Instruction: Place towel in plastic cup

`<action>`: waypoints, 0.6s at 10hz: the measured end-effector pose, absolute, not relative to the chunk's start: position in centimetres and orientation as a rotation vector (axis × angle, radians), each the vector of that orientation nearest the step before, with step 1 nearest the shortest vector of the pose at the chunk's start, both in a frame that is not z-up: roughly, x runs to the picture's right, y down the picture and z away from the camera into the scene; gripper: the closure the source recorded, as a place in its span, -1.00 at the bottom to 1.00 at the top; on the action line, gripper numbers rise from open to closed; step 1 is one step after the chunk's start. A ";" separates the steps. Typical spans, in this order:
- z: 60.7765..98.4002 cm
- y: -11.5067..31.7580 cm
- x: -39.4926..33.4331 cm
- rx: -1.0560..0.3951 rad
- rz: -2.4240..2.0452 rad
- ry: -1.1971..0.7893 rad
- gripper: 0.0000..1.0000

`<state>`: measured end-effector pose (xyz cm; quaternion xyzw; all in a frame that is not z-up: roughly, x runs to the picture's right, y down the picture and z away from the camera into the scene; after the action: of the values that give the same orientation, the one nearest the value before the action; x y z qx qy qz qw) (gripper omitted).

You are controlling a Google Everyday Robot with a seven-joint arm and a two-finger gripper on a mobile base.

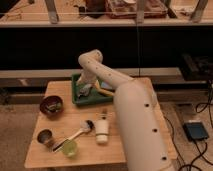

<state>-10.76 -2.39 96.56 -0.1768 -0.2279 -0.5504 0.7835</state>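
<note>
Inside the one green tray at the back of the counter lies the single towel, a pale grey crumple near the tray's middle. My gripper is down in that tray, right at the towel; whether it is wide, narrow or already holding the cloth I cannot tell. One yellow item lies beside the towel in the same tray. The one plastic cup, translucent green, stands upright near the counter's front edge, well apart from the tray. Beside it stands one small metal cup. Between tray and plastic cup lie one long-handled utensil and one white bottle. One dark bowl sits left of the tray.
</note>
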 end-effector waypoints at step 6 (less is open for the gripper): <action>99.4 -1.2 -10.4 -0.405 -1.163 -0.484 -0.18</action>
<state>-10.37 -1.23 99.44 -0.1880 -0.2249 -0.5401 0.7889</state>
